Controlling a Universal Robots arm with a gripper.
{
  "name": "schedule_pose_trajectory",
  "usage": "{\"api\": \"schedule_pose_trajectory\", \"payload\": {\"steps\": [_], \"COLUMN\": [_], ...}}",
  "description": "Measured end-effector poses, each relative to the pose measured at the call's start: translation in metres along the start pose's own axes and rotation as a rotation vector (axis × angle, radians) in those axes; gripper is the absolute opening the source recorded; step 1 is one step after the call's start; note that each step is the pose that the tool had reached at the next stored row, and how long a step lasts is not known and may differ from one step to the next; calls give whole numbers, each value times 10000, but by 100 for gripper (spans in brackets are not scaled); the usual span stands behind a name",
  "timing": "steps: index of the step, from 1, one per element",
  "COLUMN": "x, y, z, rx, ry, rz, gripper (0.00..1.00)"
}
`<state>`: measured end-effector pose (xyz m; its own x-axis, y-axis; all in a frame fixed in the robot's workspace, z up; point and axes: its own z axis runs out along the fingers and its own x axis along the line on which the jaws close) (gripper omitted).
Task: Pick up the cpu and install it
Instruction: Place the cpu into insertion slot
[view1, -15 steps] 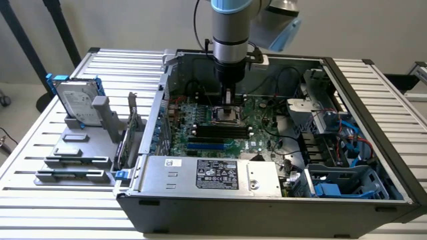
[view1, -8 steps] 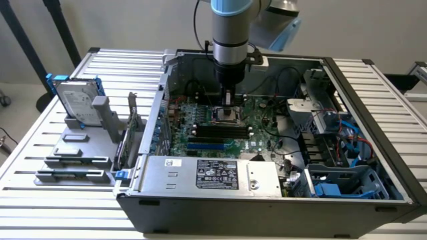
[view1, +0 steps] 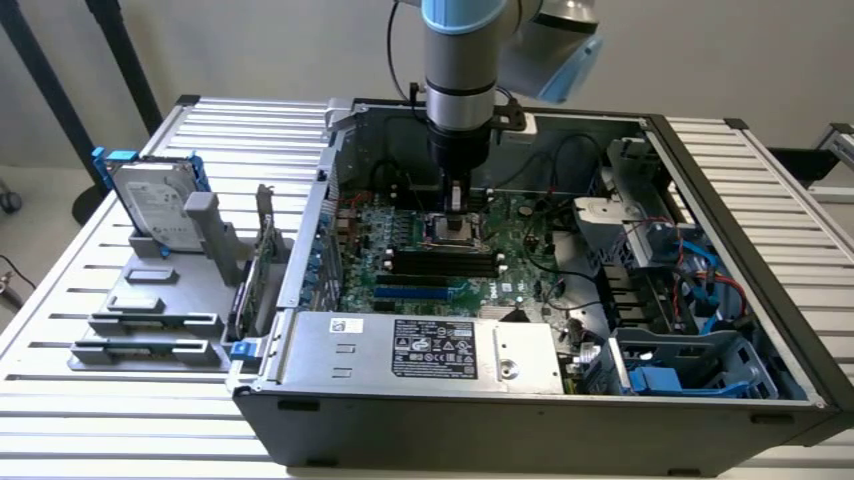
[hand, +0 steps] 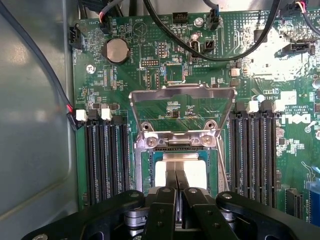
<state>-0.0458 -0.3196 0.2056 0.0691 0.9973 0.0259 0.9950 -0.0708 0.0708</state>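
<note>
My tool (hand: 175, 169) pinched narrow over flat silver cpu (hand: 196, 174) in socket (hand: 216, 170) — hinged metal plate (hand: 182, 107) raised, black ribbed slots (hand: 107, 160) flanking.

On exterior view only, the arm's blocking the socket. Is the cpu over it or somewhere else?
Observer: Wrist view shows the cpu square within the socket frame's outline, under the gripper. Seated or just above, I cannot tell.
Operator: Load plate?
Observer: The load plate is tilted up and open, not over the cpu.
Operator: Jaws?
Observer: Jaws stand close together over the cpu's middle, with its silver top showing on both sides of them.
</note>
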Motion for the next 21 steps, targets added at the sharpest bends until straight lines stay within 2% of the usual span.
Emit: {"api": "schedule_pose_trajectory", "payload": {"steps": [13, 15, 16, 19, 21], "x": [-2, 0, 3, 2, 2], "y": [-6, -5, -3, 1, -4], "z": [26, 21, 11, -79, -105], "rx": [2, -2, -9, 0, 3], "ry": [-1, 18, 36, 29, 32], "rz": [-1, 1, 3, 3, 2], "gripper": [14, 14, 14, 14, 14]}}
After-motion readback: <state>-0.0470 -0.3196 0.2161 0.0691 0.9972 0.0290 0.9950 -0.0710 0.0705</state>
